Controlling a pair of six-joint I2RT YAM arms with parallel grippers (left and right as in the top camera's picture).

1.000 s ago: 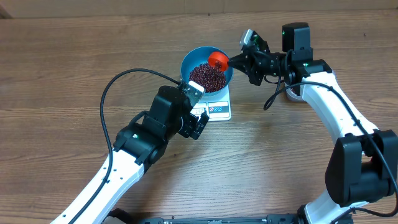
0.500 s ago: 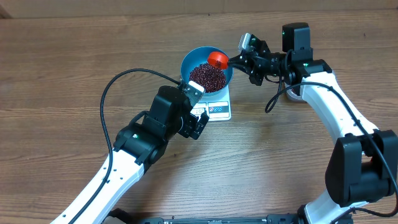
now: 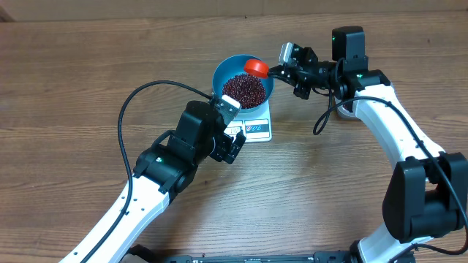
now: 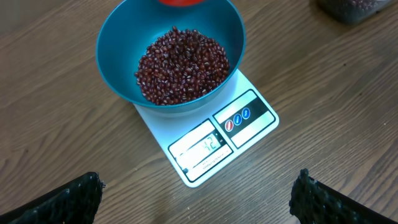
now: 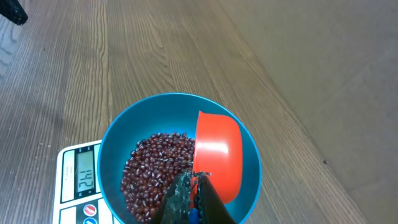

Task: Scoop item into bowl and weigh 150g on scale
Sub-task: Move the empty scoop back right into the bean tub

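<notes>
overhead view: blue bowl sits on the white scale, upper middle of the frame, on the wood table. the bowl covers most of the scale; only the display and label strip shows, at its lower edge. dark red beans are piled in the bowl, well below the rim.

right gripper is clamped tight on the handle of the orange-red scoop, coming in from the right of the overhead frame. the scoop head hangs over the upper right rim of the bowl, above the beans and tipped on its side. can't tell if anything is in it.

left gripper is released, fingers spread wide, grasping nothing. it hovers at the scale's left edge in the frame. in the left wrist view its two fingertips sit in the bottom corners, over the table and clear of the scale.

display is lit with digits, too small to read for sure.

clear tub with more beans is at the upper right corner of the left wrist view, cut off by the edge.
</notes>
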